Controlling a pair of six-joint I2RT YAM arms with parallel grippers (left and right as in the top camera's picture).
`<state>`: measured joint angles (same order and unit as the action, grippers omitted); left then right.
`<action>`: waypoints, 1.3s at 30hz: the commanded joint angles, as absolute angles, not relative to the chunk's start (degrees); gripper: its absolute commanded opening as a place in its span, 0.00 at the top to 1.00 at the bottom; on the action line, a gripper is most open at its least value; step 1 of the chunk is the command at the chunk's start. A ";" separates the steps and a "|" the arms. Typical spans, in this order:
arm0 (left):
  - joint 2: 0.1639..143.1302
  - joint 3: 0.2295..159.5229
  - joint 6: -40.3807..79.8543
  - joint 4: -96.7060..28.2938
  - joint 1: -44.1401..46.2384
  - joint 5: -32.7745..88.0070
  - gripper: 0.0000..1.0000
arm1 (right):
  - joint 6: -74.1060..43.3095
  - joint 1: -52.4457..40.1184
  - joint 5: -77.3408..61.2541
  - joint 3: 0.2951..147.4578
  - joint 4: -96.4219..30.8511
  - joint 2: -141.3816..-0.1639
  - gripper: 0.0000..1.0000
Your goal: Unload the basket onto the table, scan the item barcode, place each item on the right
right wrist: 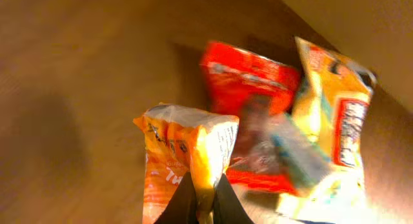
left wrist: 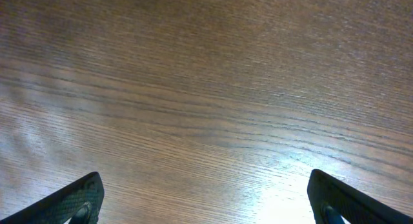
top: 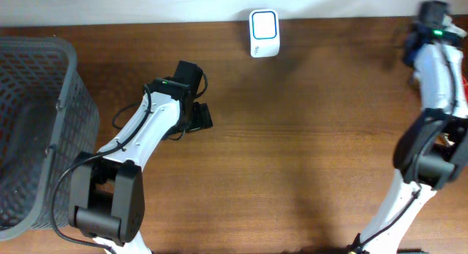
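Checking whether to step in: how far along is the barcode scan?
Done: the right gripper is shut on the orange snack packet. In hand: that packet, by the other packets, far from the white scanner. Left: letting it go by the other packets. The left gripper hangs open, empty.

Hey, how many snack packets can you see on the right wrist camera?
3. An orange packet pinched in the right gripper, a red packet behind it, and a yellow packet at the right. The blur between those two may hide another.
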<state>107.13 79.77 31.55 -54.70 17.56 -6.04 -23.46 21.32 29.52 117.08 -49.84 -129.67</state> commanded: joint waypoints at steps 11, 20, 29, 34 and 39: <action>105.97 79.64 31.88 -54.74 17.56 -6.31 0.01 | -27.75 41.10 13.91 117.34 -56.86 -117.80 0.03; 105.97 79.64 31.88 -54.74 17.56 -6.31 0.01 | -25.28 31.48 8.19 116.05 -78.26 -94.76 0.01; 105.97 79.64 31.88 -54.74 17.56 -6.31 0.01 | -22.74 -0.27 16.03 89.47 -79.11 -63.90 0.01; 105.97 79.64 31.88 -54.74 17.56 -6.31 0.01 | -22.72 -2.28 9.43 84.53 -80.20 -63.99 0.02; 105.97 79.64 31.88 -54.74 17.56 -6.31 0.01 | -22.70 -2.28 9.45 84.53 -81.82 -70.98 0.01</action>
